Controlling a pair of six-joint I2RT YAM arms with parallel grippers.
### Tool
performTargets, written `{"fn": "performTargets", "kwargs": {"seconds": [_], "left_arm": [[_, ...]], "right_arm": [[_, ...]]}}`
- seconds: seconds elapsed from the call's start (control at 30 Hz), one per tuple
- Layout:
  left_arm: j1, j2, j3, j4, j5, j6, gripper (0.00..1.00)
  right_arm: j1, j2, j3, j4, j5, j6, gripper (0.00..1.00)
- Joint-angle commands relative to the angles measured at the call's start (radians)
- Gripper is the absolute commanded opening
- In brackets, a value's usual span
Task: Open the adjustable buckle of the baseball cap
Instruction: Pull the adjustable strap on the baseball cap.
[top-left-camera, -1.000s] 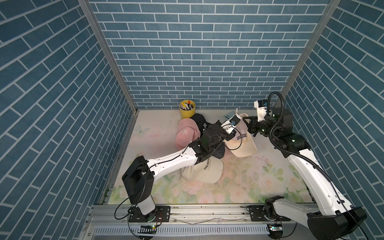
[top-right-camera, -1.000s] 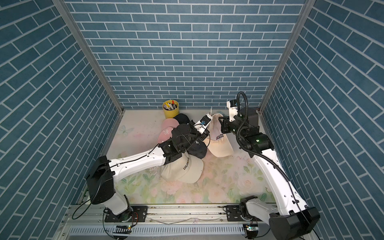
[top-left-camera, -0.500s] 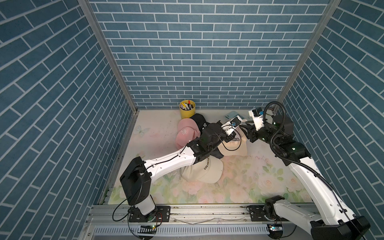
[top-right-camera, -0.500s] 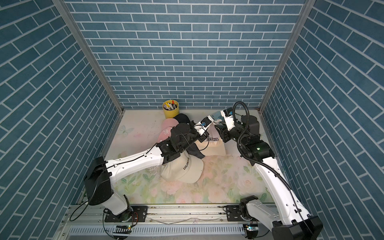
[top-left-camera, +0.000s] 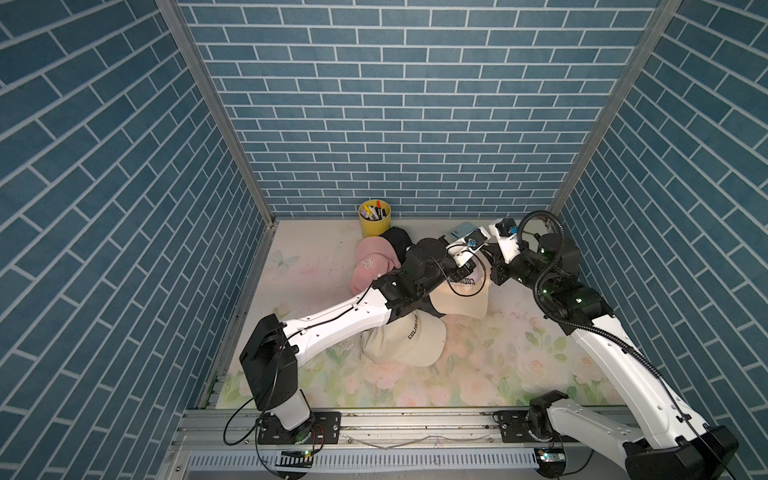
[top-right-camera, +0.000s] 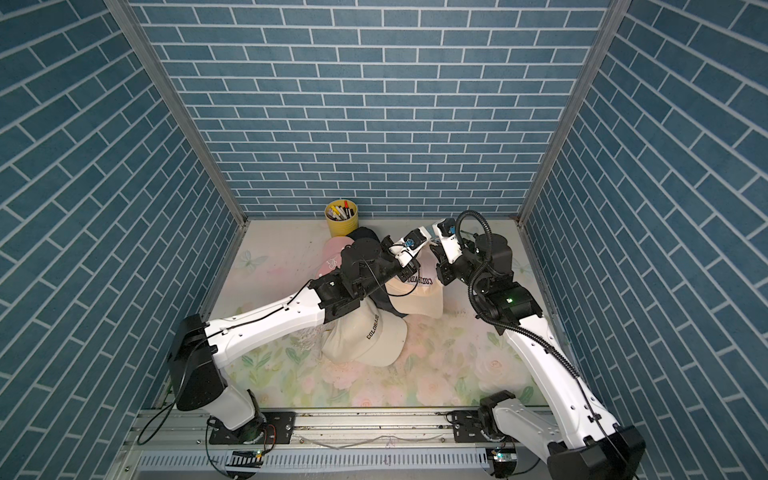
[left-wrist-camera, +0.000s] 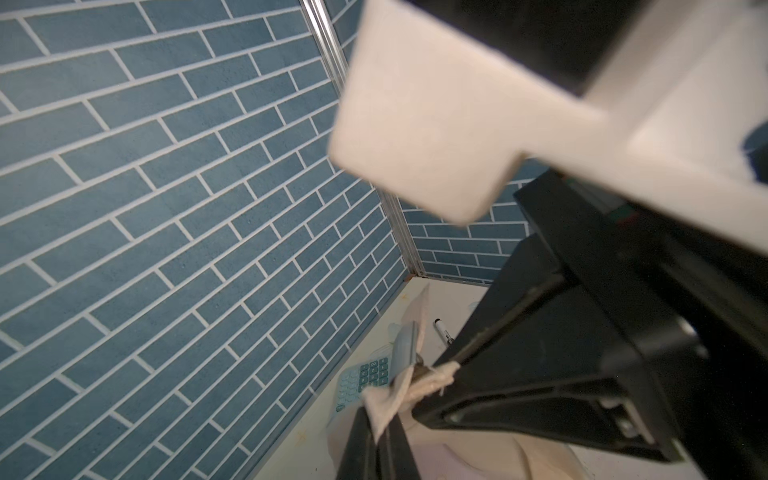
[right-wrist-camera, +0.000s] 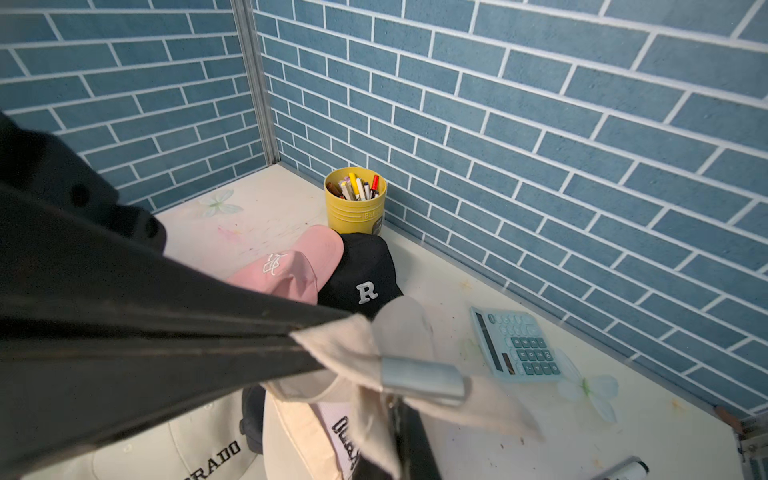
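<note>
- At left gripper (left-wrist-camera: 376, 428) tips, left wrist view: clamped shut on beige strap (left-wrist-camera: 386, 399).
- Just beside, right gripper (left-wrist-camera: 430, 382): pinched shut on same strap, just beside silver buckle (left-wrist-camera: 405, 345).
- From right wrist view only: buckle's flat face, held up off table (right-wrist-camera: 623, 436), calculator (right-wrist-camera: 515, 345) beyond.
- In both top views: grip and buckle hidden behind wrists; baseball cap (top-left-camera: 461, 305) (top-right-camera: 419, 303) over table's middle part, just beside second cream cap (top-left-camera: 409, 345).
</note>
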Motion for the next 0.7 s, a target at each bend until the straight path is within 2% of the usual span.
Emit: {"fn": "performTargets", "kwargs": {"seconds": [0.0,0.2,0.3,0.43,0.57,0.67], "left_arm": [[0.004,0.002,0.031,-0.035,0.033,-0.009,0.00],[0.005,-0.001,0.031,-0.047,0.013,-0.030,0.00],[0.005,-0.004,0.027,-0.059,0.013,-0.044,0.00],[0.003,-0.009,0.016,-0.074,0.019,-0.055,0.00],[0.003,-0.018,0.000,-0.073,0.014,-0.058,0.00],[0.003,-0.025,-0.021,-0.044,-0.035,-0.059,0.00]], "right_arm": [[0.007,-0.037,-0.037,0.109,0.050,-0.006,0.00],[0.016,-0.027,-0.063,0.133,0.172,0.048,0.00],[0.017,-0.035,-0.079,0.162,0.292,0.087,0.00],[0.019,-0.023,-0.071,0.156,0.384,0.102,0.00],[0.020,-0.003,-0.055,0.137,0.411,0.095,0.00],[0.019,0.013,-0.031,0.113,0.424,0.087,0.00]]}}
